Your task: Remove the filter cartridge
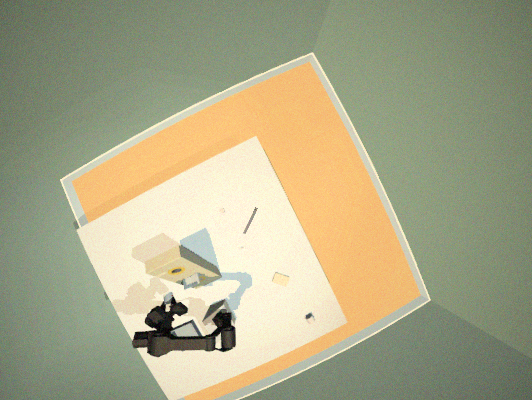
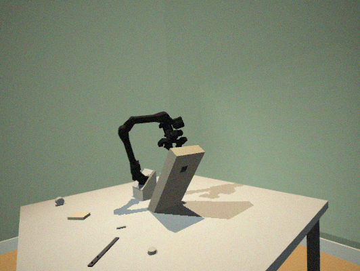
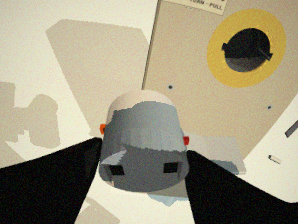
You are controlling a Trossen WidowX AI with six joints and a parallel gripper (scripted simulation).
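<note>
My gripper is shut on the filter cartridge, a grey cylinder with two narrow dark slots on its face and small red tabs at its sides. I hold it in the air, clear of the tilted beige service panel. The panel's socket is an empty dark hole inside a yellow ring, under a label reading TURN · PULL. The grey tray stands by the arm's base, partly under the arm. In the exterior view the panel hides the cartridge.
On the white table lie a dark thin bar, a tan slab, a small round piece and a small disc. The floor around is orange.
</note>
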